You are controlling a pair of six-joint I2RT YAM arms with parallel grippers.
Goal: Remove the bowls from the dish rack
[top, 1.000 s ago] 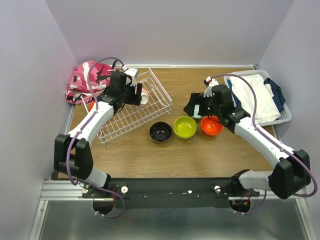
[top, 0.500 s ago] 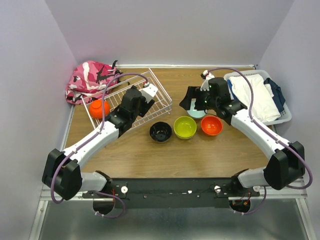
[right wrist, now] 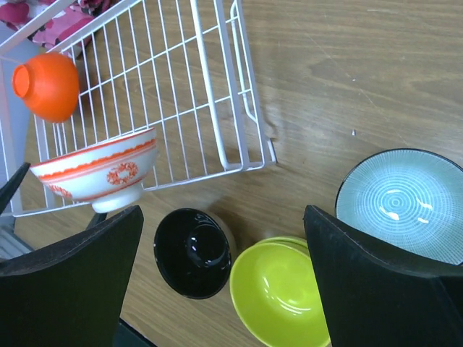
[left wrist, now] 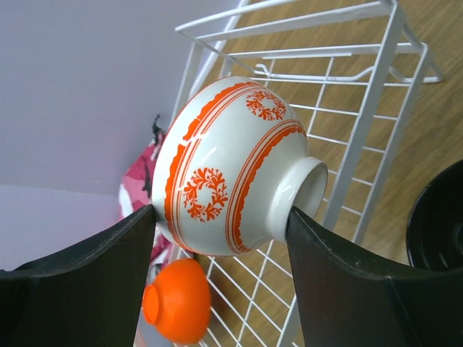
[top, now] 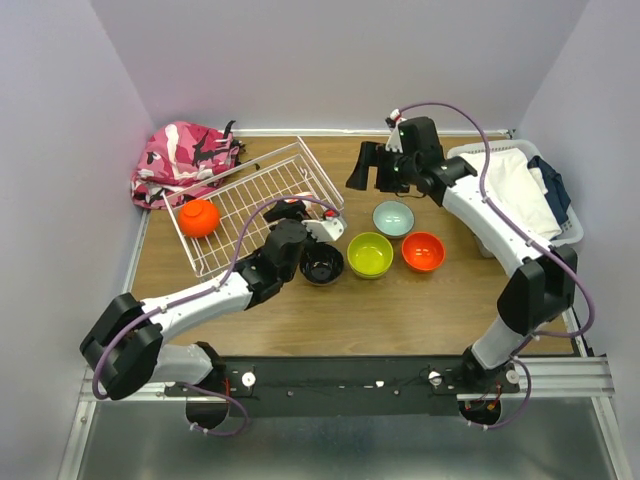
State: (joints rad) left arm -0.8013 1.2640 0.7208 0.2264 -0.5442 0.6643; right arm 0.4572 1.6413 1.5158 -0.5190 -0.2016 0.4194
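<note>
left pincer (left wrist: 217,242) is clamped on the white bowl (left wrist: 231,173), lifted over the rack (top: 255,195), where an orange bowl (top: 200,217) lies tipped. black bowl (top: 322,263), green bowl (top: 370,254), teal bowl (top: 393,217) and red-orange bowl (top: 422,251) sit on the counter (top: 400,300). right pincer (top: 370,170) hangs wide apart behind them.

Plain pale-lavender walls (top: 340,60) close off the far, left and right sides (all evenly lit) around a brown wood-grain tabletop (top: 400,300); a grey metal sheet (top: 350,450) lies nearest.

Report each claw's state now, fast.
Left claw: closed on the white bowl with red pattern.
Right claw: open, holding nothing.
</note>
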